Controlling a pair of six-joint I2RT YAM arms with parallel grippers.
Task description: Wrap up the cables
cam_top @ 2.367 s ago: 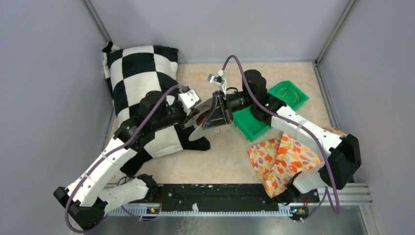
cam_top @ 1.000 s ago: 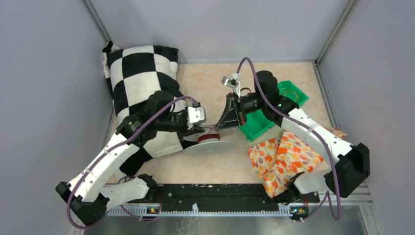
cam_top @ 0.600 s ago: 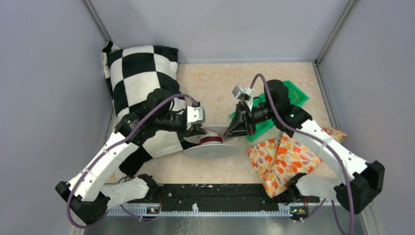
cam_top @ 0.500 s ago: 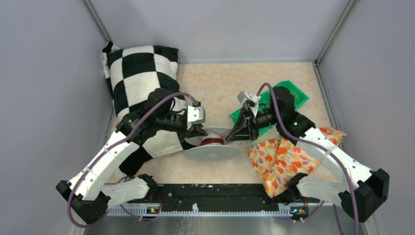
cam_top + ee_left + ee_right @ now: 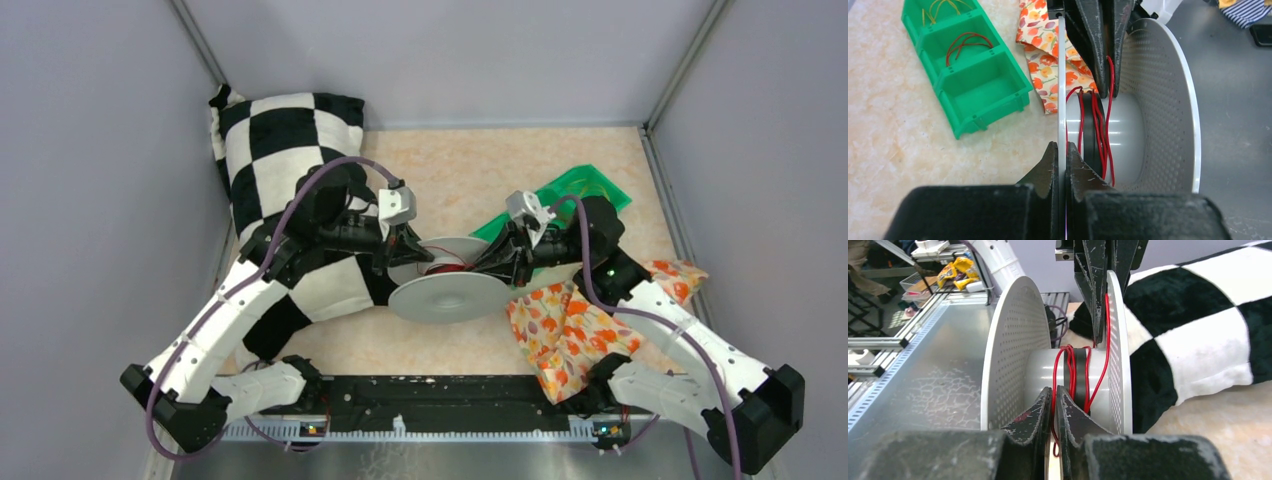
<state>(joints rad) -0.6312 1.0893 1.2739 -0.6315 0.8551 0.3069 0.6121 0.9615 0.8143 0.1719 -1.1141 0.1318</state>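
White and full of small holes, the reel shows in the overhead view between the two arms. The left gripper meets it from the side of the checked pillow. The right gripper comes in from the side of the green bin and the flowered cloth.

From the left wrist, the left fingers are clamped on the edge of one reel disc, and red cable is wound round the hub. In the bin, red loops lie in the middle pocket and yellow loops in the far one.

From the right wrist, the right fingers are pressed together on a strand of the red cable, right beside the hub.
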